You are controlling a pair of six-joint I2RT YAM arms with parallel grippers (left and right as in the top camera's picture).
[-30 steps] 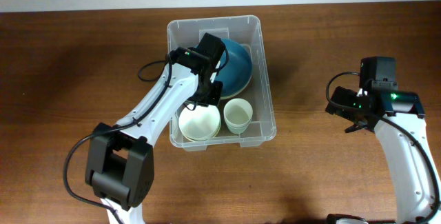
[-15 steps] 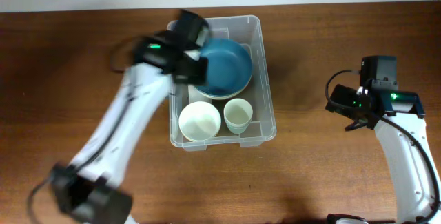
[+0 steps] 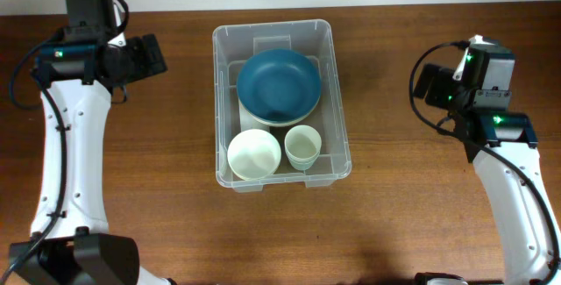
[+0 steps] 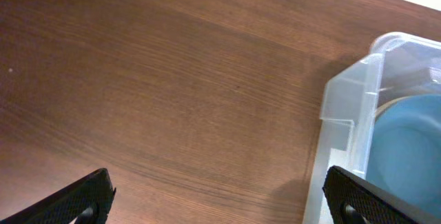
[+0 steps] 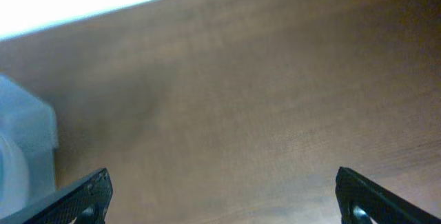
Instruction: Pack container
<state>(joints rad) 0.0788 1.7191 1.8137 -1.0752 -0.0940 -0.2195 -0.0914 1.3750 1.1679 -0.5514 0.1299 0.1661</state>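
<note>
The big clear plastic rectangular tub sits mid-way across the desk, holding a dark blue round bowl, 1 white bowl and 1 pale cup. Left gripper and right gripper both gape wide, empty. Looks packed to me, so I'd park both arms clear of the rim.

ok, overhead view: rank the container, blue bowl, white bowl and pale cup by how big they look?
Largest to smallest:
1. container, which holds all the others
2. blue bowl
3. white bowl
4. pale cup, clearly narrower across its rim than the white bowl
</note>
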